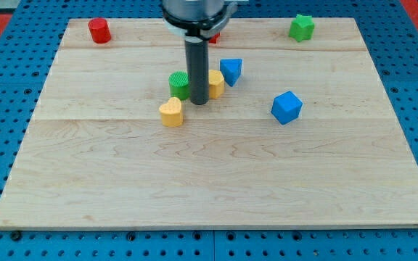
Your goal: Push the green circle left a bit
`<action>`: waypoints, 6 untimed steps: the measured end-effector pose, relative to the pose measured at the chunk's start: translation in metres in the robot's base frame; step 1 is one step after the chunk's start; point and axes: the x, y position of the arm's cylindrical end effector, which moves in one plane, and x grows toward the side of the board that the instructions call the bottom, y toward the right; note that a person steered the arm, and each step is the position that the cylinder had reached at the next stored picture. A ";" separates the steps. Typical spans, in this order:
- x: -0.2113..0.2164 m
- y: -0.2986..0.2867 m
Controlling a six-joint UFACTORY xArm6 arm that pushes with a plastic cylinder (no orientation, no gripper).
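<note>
The green circle (179,84) stands upright near the middle of the wooden board (216,174), a little toward the view's top. My tip (199,102) rests on the board right beside it, on its right side, touching or nearly touching. The rod hides part of the green circle's right edge. A yellow block (215,84) sits just right of the rod, partly hidden. A yellow heart (171,112) lies just below and left of the green circle.
A blue block (231,70) sits right of the yellow block and a blue cube (287,107) further right. A red cylinder (99,30) is at top left, a green star (301,27) at top right. A red block (213,37) peeks from behind the arm.
</note>
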 end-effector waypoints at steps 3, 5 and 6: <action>0.003 -0.007; -0.032 -0.070; -0.036 -0.052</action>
